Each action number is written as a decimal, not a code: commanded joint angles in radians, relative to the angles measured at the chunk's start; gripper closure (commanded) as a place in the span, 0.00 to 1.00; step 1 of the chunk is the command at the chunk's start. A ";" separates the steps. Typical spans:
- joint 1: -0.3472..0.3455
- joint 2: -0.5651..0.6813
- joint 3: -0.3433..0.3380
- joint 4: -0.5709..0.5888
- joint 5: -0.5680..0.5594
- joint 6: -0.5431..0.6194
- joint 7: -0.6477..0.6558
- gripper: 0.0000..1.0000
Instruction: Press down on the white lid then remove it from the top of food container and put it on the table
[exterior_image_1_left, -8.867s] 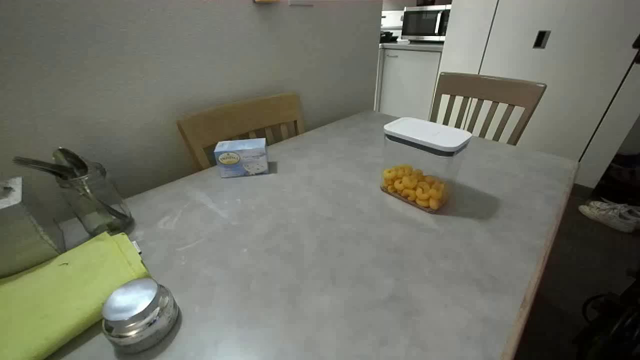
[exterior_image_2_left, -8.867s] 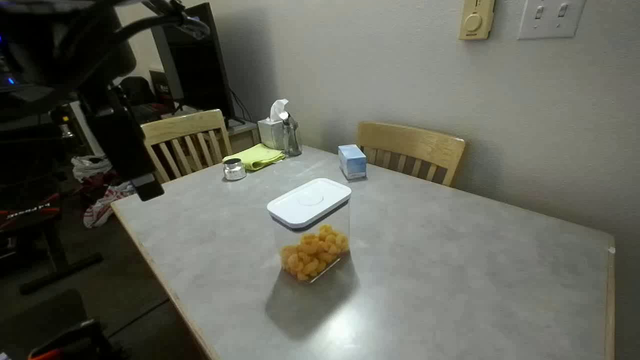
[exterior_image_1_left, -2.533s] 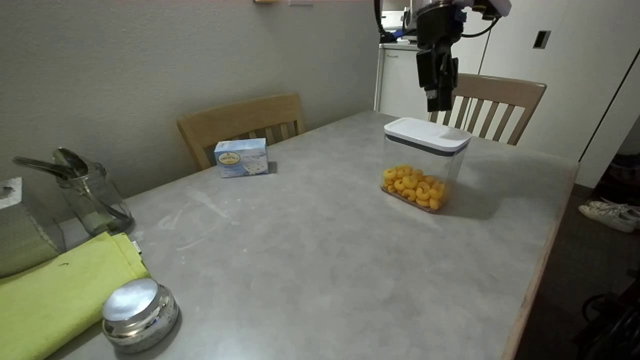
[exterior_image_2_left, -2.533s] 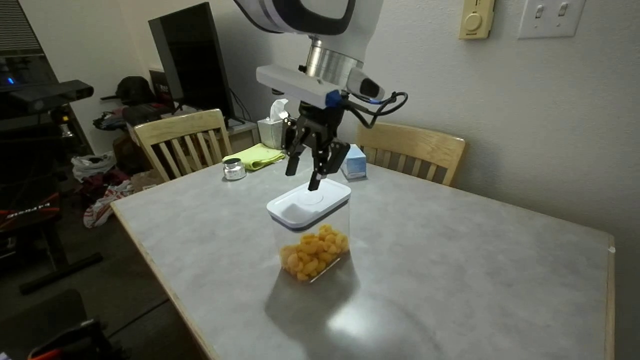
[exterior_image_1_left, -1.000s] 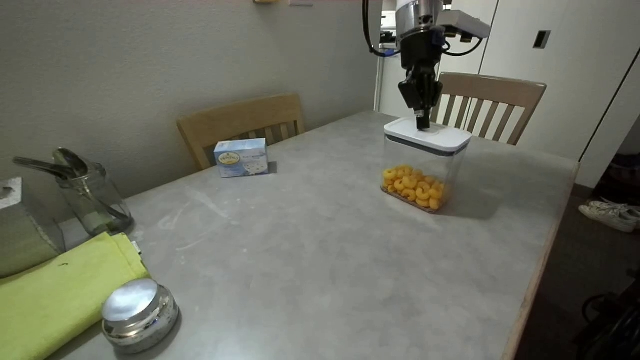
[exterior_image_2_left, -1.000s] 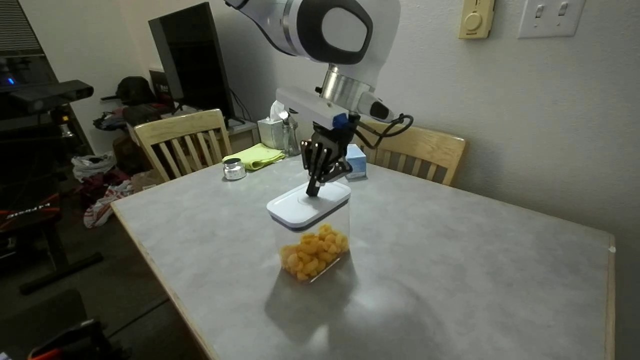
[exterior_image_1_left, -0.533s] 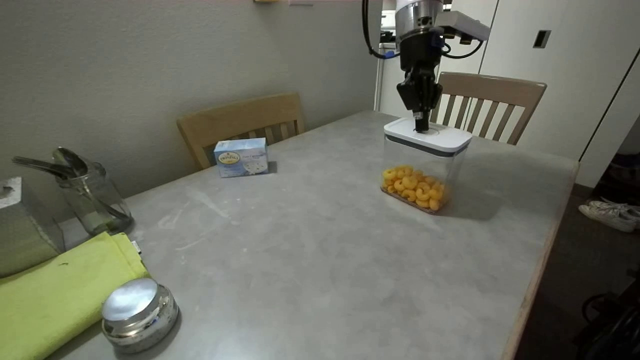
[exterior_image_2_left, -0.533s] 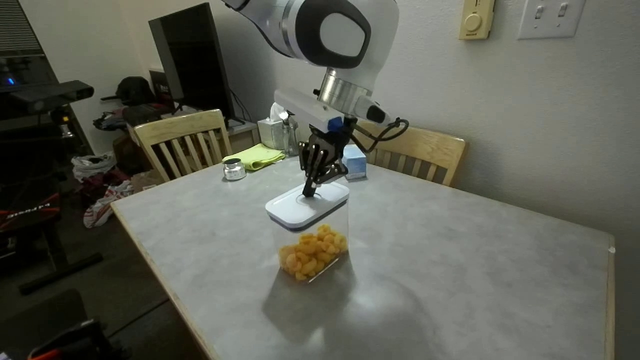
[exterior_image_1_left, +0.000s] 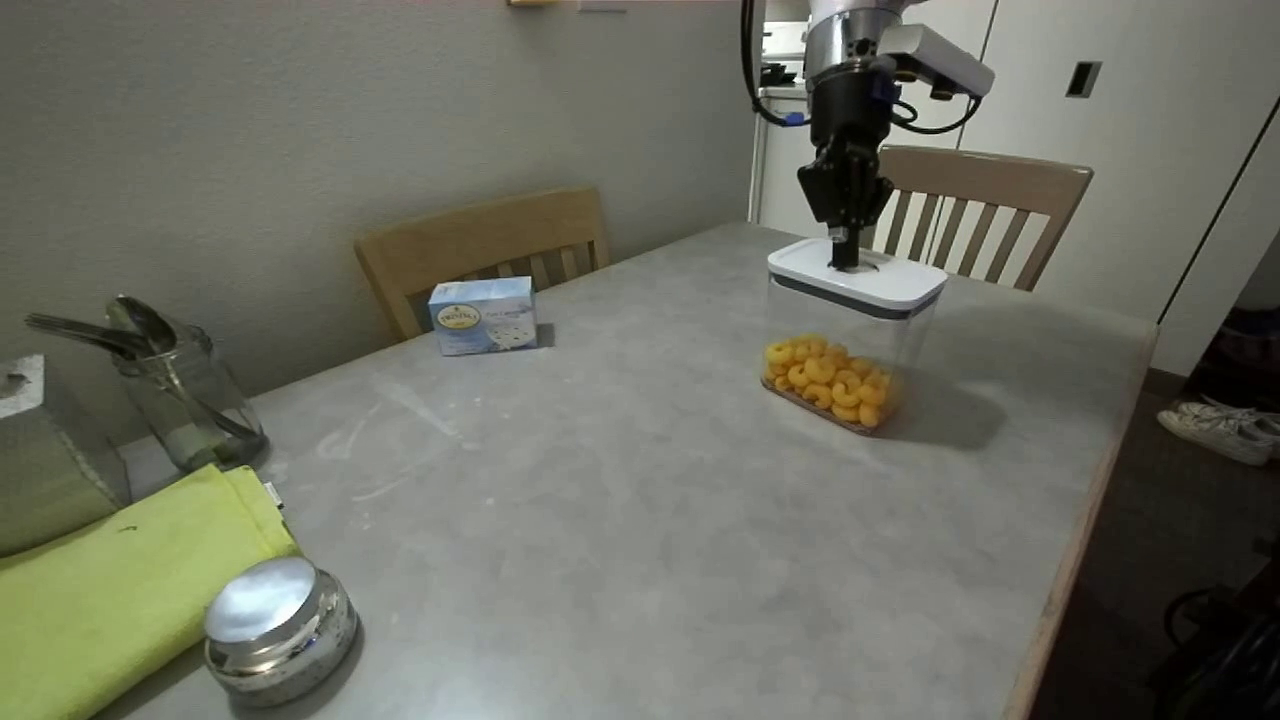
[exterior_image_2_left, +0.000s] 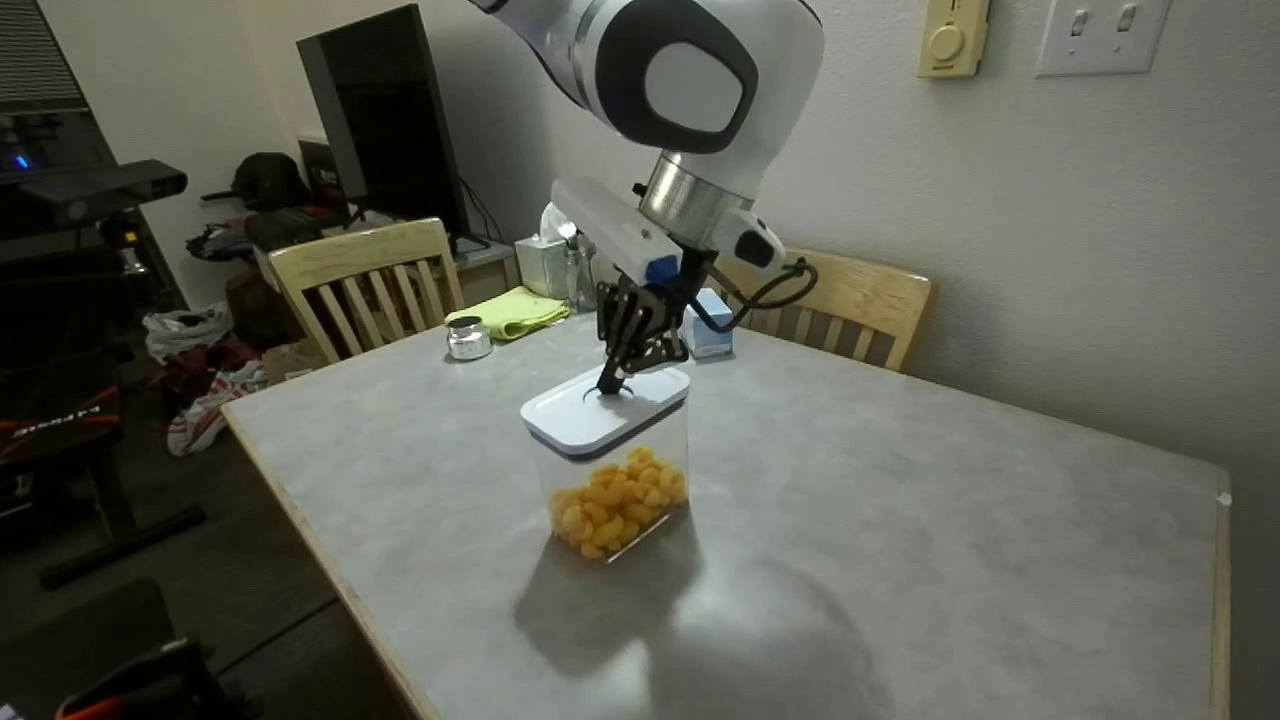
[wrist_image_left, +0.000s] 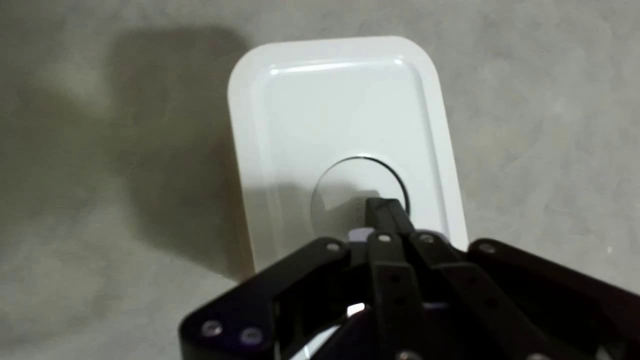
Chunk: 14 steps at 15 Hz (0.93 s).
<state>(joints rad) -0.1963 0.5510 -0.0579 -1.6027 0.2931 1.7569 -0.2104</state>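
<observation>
The white lid sits on top of the clear food container, which holds yellow-orange pasta pieces and stands upright on the grey table. In an exterior view, my gripper points down, tilted, onto the middle of the lid. Its fingertips are together with nothing between them. From the wrist view, the gripper meets the round button, partly covering it. A dark gap runs along the button's upper right edge, so it looks pushed in there. The lid's near end is hidden behind the gripper.
A blue-and-white box stands near the wall-side chair. Farther along are a jar of cutlery, a tissue box, a yellow-green cloth and a round silver jar. Another chair stands behind the container.
Having come down onto the lid with its fingers closing, the gripper stays in contact with the button. Over the last half second, container and lid have slid slightly along the table with it.
</observation>
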 joint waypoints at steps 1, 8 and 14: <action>-0.011 -0.034 -0.010 -0.035 -0.029 0.010 -0.002 1.00; -0.014 -0.062 -0.020 -0.026 -0.068 0.002 -0.005 1.00; -0.011 -0.071 -0.013 -0.056 -0.058 0.008 -0.007 0.53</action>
<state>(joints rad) -0.2013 0.5095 -0.0808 -1.6142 0.2371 1.7570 -0.2107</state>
